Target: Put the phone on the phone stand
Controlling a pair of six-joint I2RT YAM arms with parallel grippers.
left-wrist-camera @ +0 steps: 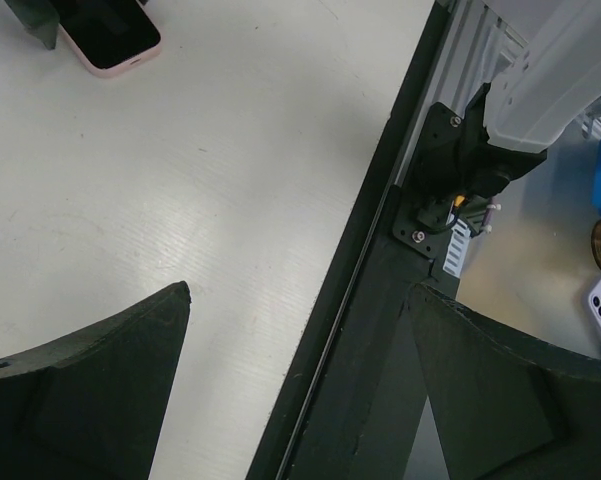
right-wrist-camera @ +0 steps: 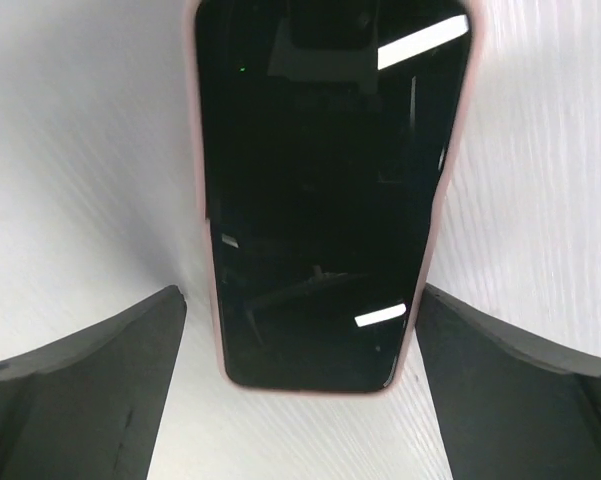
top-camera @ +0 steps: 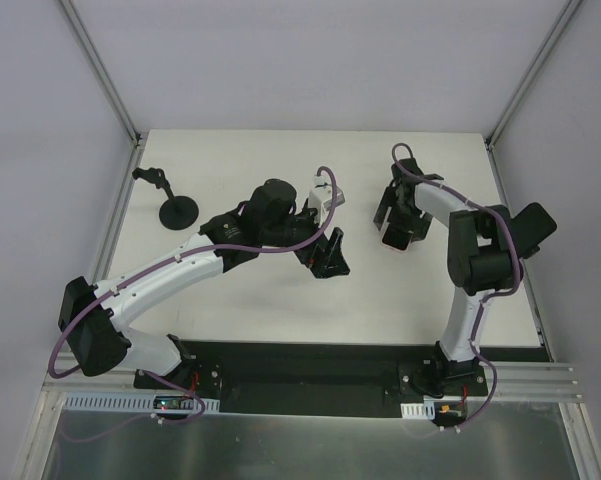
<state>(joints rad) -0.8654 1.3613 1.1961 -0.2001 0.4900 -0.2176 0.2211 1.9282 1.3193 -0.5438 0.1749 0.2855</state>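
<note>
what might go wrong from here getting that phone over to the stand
1. The phone lies flat, screen up, on the table between the fingers of the open right gripper. Closing on its thin edges may slip or scrape the table.
2. The phone stand sits at the table's far left, and the left gripper hangs between. Carrying the phone across may cause a collision.
</note>
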